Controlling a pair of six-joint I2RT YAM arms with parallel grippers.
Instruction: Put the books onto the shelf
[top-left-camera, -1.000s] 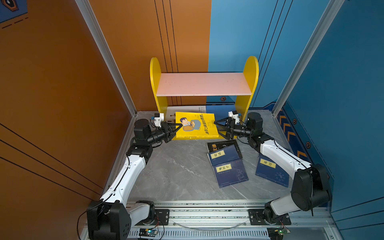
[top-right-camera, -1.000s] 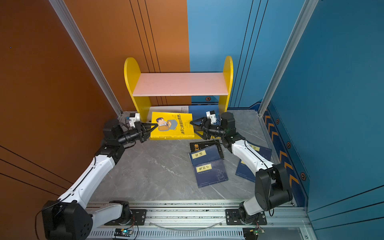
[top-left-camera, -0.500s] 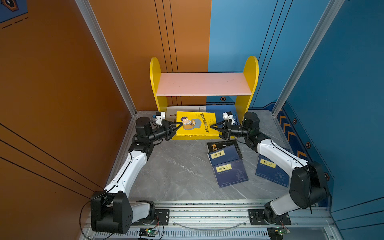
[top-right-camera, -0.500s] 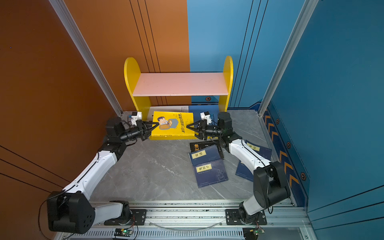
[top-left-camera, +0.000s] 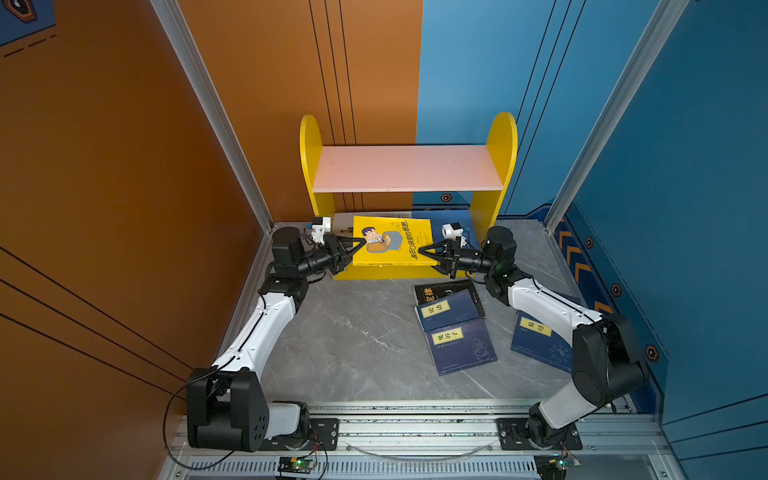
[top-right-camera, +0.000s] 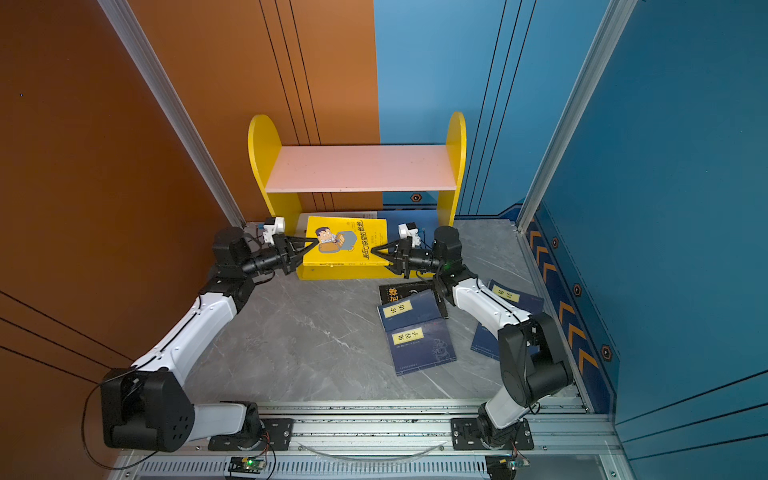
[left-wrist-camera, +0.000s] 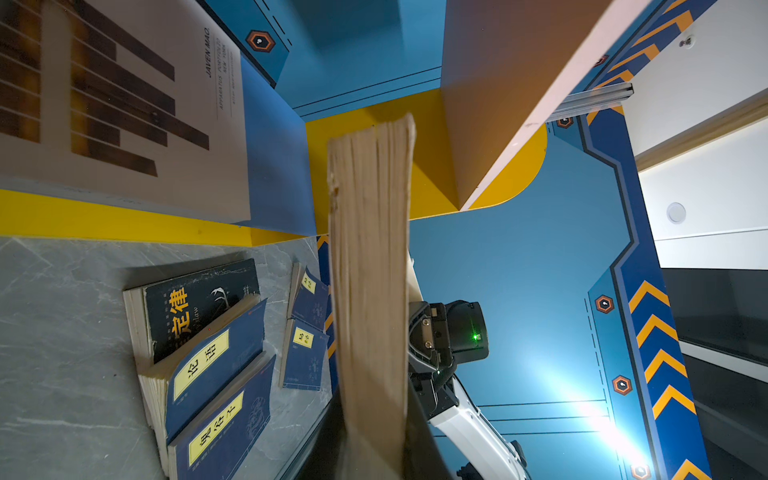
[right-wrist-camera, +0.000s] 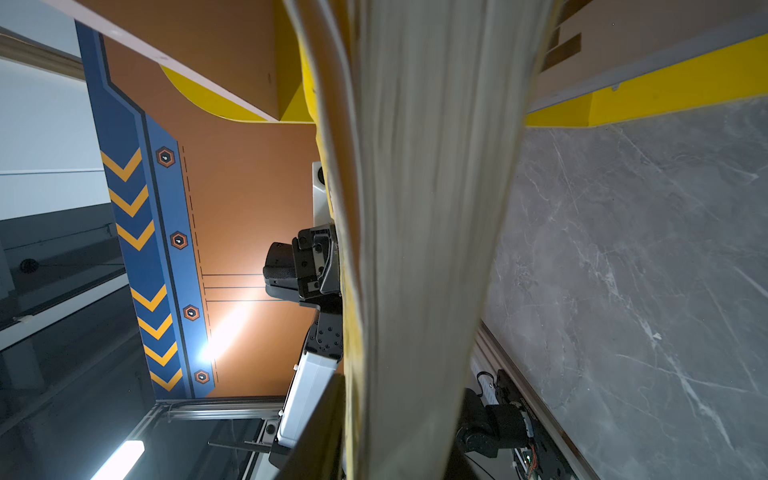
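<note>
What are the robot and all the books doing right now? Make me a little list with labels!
Held book: yellow book, in the air in front of the shelf
Left pincer: shut on its left edge
Right pincer: clamped on its right edge
On the lower board: white book, lying flat
On the table: black book, navy books
Pink top board: no books

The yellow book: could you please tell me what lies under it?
A white book on the shelf's lower board; in both top views, the yellow book hides most of it.
</note>
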